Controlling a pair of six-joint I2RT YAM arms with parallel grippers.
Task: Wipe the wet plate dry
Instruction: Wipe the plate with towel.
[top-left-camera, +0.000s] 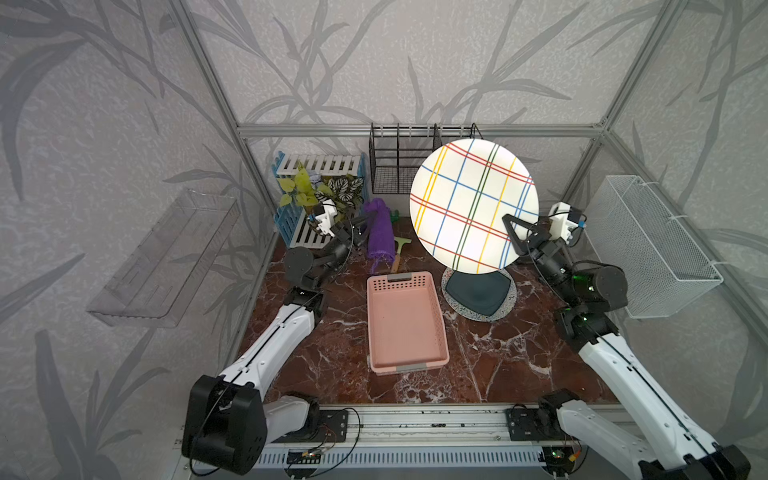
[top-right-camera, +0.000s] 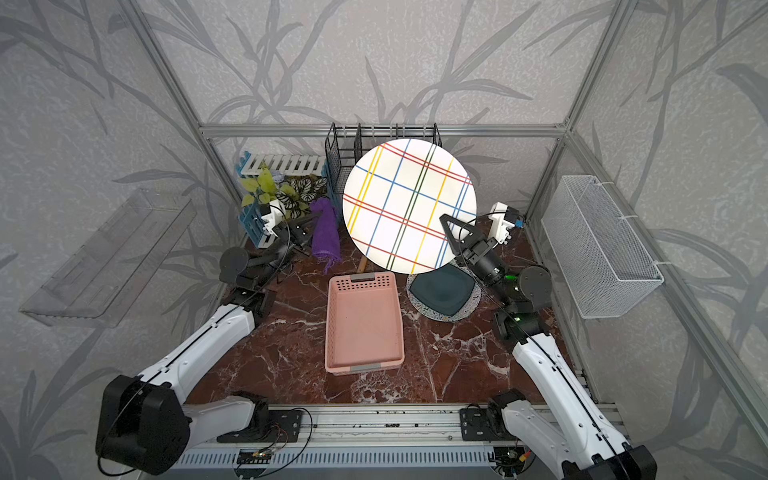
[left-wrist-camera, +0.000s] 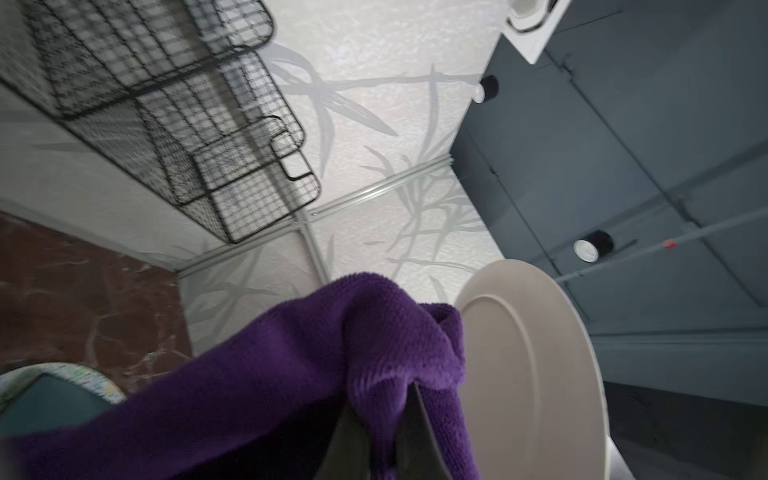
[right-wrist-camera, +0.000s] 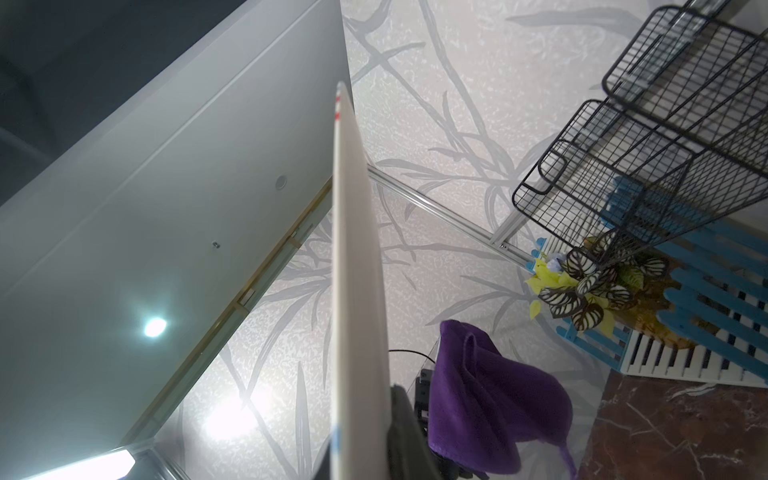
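**Plate and cloth in the claws.** The striped plate (top-left-camera: 473, 205) is held raised above the bench (top-left-camera: 498, 353), face tilted upward, with its rim pinched in the closed right claw (top-left-camera: 510, 230). The purple cloth (top-left-camera: 380, 232) is clamped in the closed left claw (top-left-camera: 365, 220) and hangs below it, just beside the plate edge opposite the right claw.

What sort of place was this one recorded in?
Most likely a staged robot test cell dressed as a kitchen corner, not a real home: wallpapered panels in an aluminium frame, a marble-look tabletop with a black wire rack, and two arms on a rail holding a striped plate and a purple cloth.
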